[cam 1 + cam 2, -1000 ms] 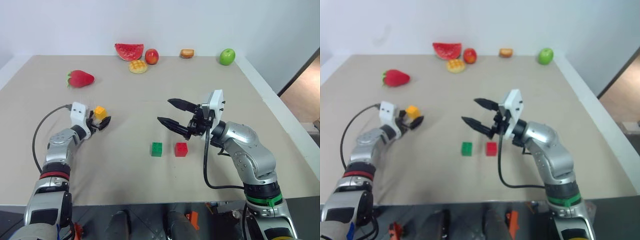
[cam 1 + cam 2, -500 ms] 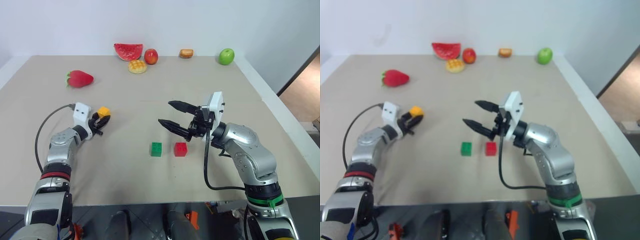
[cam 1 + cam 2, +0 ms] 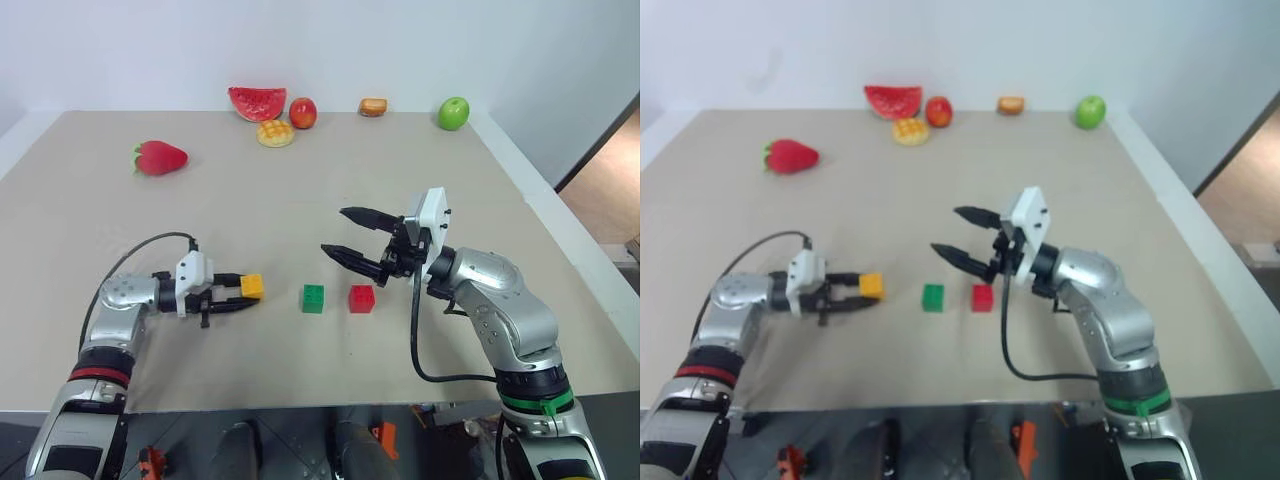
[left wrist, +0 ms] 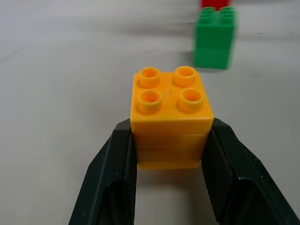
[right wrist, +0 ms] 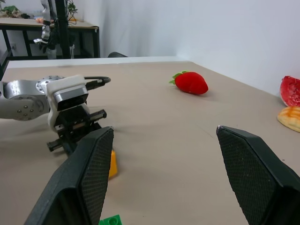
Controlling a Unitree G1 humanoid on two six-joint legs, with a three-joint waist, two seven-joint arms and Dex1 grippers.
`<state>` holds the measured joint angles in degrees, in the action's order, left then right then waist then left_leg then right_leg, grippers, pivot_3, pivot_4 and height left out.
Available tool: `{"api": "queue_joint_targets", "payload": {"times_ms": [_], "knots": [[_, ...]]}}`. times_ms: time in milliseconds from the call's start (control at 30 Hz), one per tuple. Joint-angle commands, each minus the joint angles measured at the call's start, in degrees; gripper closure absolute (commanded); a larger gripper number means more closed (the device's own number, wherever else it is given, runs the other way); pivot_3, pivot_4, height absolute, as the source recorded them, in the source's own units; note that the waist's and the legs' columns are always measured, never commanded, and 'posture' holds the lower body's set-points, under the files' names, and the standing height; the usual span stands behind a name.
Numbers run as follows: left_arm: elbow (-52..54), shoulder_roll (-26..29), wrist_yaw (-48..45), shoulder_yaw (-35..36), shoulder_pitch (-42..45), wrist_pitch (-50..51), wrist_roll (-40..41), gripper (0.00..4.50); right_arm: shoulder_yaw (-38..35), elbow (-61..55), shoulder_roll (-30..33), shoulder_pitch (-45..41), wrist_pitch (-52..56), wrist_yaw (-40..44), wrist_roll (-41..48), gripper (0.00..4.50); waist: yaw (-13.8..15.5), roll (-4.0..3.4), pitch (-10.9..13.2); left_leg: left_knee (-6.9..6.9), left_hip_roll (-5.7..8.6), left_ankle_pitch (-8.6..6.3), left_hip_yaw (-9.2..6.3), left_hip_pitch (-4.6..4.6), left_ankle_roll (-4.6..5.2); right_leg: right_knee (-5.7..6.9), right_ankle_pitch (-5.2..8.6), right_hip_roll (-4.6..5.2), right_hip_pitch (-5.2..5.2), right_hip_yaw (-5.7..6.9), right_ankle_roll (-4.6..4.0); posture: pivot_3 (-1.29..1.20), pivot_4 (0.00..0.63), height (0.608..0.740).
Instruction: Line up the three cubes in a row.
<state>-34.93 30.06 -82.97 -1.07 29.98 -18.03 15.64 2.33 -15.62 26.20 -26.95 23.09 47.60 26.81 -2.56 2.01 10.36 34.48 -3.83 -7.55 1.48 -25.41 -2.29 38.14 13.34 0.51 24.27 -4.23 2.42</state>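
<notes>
Your left end effector (image 3: 236,297) grips the yellow cube (image 3: 252,286); set it beside the green cube (image 3: 313,298), in line with the red cube (image 3: 362,298), while the right end effector (image 3: 347,237) hangs spread and empty.

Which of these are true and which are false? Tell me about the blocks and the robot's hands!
1. The left gripper is shut on the yellow-orange cube. True.
2. The green cube sits on top of the red cube. False: they sit side by side on the table, with a small gap between them.
3. The right gripper is open and holds nothing. True.
4. The right gripper is squeezing the strawberry. False: the strawberry lies far off, near the table's left edge.
5. The yellow-orange cube is to the left of the green cube. True.
</notes>
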Motion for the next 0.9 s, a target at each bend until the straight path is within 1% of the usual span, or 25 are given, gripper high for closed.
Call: {"api": "queue_joint_targets", "payload": {"times_ms": [33,167,267,467,633,767,900], "knots": [[0.9,-0.3,-2.1,-0.7,1.9,-1.7,0.6,3.17,-1.2,-2.2,0.5,0.1,-0.5,-0.1,0.8,0.87,0.0,0.0,0.0,0.0,0.0,0.0,0.0,0.0,0.0,0.0,0.0,-0.01,0.01,0.0,0.0,0.0,0.15,0.74],[0.0,-0.6,-3.8,-1.1,2.0,-0.9,1.2,3.17,-1.4,-2.8,0.8,0.5,-0.2,-0.3,1.0,0.87,0.0,0.0,0.0,0.0,0.0,0.0,-0.01,0.0,0.01,0.0,0.0,-0.02,0.01,0.0,0.0,0.0,0.15,0.74],[-2.8,-0.9,-5.0,-1.3,2.8,-1.6,0.7,3.17,-1.5,-3.2,1.1,0.9,-0.1,-0.3,1.1,0.87,0.0,0.0,0.0,0.0,0.0,0.0,-0.01,0.0,0.01,0.0,0.01,-0.02,0.01,0.0,0.01,0.0,0.15,0.74],[-6.4,-3.1,-7.3,-1.2,5.4,0.0,1.5,3.17,-1.5,-3.3,1.4,0.8,-0.1,-0.4,1.1,0.87,0.0,0.0,0.0,0.03,0.0,0.0,-0.02,-0.01,0.02,0.0,0.0,-0.02,0.0,0.0,0.02,0.0,0.15,0.74],[-10.2,-3.8,-9.2,-1.5,7.1,-1.7,0.2,3.17,-1.9,-4.4,2.1,1.4,0.8,0.3,2.3,0.87,0.0,0.0,0.0,0.04,0.0,0.0,-0.03,-0.03,0.02,0.0,0.0,-0.03,0.01,0.0,0.03,0.0,0.15,0.74],[-13.3,-3.7,-9.5,-2.9,8.5,-3.1,0.1,3.17,-3.4,-7.6,9.0,6.4,4.4,7.0,6.7,0.87,0.2,0.0,0.0,0.04,0.01,0.0,-0.07,-0.03,0.03,0.0,0.02,-0.04,-0.02,0.01,0.05,0.0,0.15,0.74],[-15.5,-3.7,-9.5,-3.9,9.6,-4.5,0.3,3.17,-4.8,-7.3,15.6,10.6,4.0,12.5,7.7,0.87,0.2,0.01,0.0,0.08,0.03,-0.02,-0.06,-0.01,0.05,-0.01,0.03,-0.01,-0.06,-0.01,0.05,0.0,0.15,0.74]]}}
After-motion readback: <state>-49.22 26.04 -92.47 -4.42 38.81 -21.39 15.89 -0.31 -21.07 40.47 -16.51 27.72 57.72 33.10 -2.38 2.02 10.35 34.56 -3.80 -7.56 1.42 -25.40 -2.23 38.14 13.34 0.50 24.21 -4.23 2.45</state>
